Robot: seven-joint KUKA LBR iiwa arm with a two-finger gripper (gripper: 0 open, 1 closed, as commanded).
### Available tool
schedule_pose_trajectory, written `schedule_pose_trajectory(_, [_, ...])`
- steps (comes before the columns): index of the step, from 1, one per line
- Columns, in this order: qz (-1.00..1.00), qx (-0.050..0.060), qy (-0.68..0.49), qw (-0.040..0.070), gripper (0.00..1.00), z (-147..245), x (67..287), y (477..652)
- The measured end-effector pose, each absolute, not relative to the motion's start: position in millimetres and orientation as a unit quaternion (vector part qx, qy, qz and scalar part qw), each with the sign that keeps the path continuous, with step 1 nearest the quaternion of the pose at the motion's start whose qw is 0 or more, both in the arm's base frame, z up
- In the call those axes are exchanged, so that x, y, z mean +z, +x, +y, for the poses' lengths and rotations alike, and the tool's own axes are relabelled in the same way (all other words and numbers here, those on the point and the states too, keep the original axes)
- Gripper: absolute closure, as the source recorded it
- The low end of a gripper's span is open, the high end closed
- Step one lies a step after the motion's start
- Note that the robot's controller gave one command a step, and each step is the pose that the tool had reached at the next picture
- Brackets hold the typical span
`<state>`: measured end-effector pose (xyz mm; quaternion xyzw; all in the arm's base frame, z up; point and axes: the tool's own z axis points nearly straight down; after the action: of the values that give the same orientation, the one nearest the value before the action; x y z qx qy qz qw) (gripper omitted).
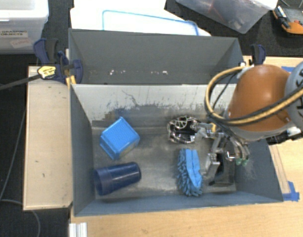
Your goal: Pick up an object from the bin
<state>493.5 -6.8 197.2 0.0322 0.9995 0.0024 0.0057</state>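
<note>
My gripper (216, 166) is low in the right part of the bin, close to the floor, under the orange dome of the wrist. Just to its left lies a blue brush-like thing (189, 172) with a fuzzy, bristly edge, lengthwise towards the front wall. It sits beside the gripper, and I cannot tell whether they touch. A small black and white wiry thing (183, 123) lies behind the brush, near the back wall and just left of the wrist.
A light blue cube (119, 137) stands in the left half of the bin. A dark blue cup (117, 177) lies on its side in the front left corner. The arm and its yellow cables cover the bin's right side.
</note>
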Motion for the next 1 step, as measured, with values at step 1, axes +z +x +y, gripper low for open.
schedule_pose_trajectory(1, [0.999, 0.003, 0.029, 0.016, 0.0, -17.3, 194.2, 501.0])
